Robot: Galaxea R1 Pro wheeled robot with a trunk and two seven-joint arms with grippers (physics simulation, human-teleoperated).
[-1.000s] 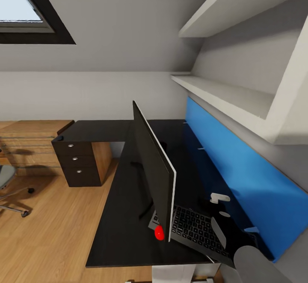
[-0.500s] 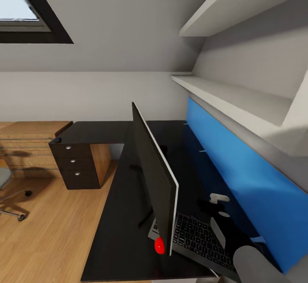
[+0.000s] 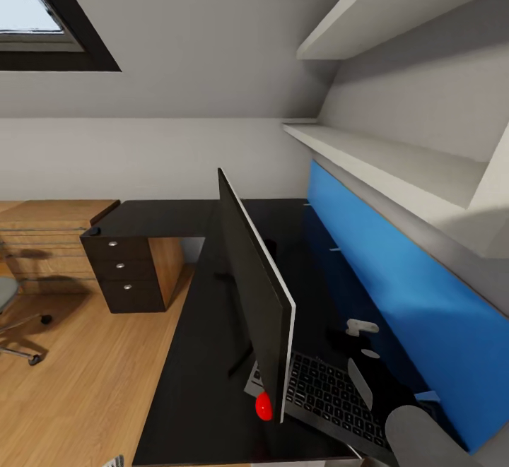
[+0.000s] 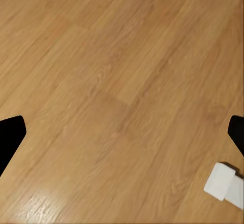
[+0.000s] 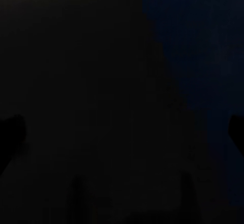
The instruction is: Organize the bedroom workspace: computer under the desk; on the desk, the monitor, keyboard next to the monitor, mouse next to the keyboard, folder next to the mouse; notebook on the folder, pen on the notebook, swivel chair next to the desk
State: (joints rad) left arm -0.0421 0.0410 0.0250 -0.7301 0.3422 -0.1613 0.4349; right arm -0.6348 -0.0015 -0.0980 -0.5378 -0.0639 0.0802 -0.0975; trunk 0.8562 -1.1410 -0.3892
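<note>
The monitor [image 3: 256,297] stands edge-on on the glossy black desk [image 3: 191,368], a red mouse at its lower corner. The keyboard [image 3: 326,395] lies flat on the desk right behind the monitor's base, towards the wall. Part of the grey swivel chair [image 3: 10,311] stands on the floor far to the left, apart from the desk. My left gripper [image 4: 122,137] hangs open over bare wooden floor. My right gripper [image 5: 122,132] is open over a dark surface with a blue tint. The folder, notebook, pen and computer are out of view.
A dark three-drawer unit [image 3: 127,269] stands under the desk's far wing, with a light wooden counter [image 3: 42,237] beyond it. A blue wall panel [image 3: 396,290] and white shelves [image 3: 382,149] run along the desk's right side. My right arm [image 3: 424,439] shows at the bottom right.
The whole head view has shifted a little since a second ago, so the camera moved. The monitor and keyboard keep their places on the desk.
</note>
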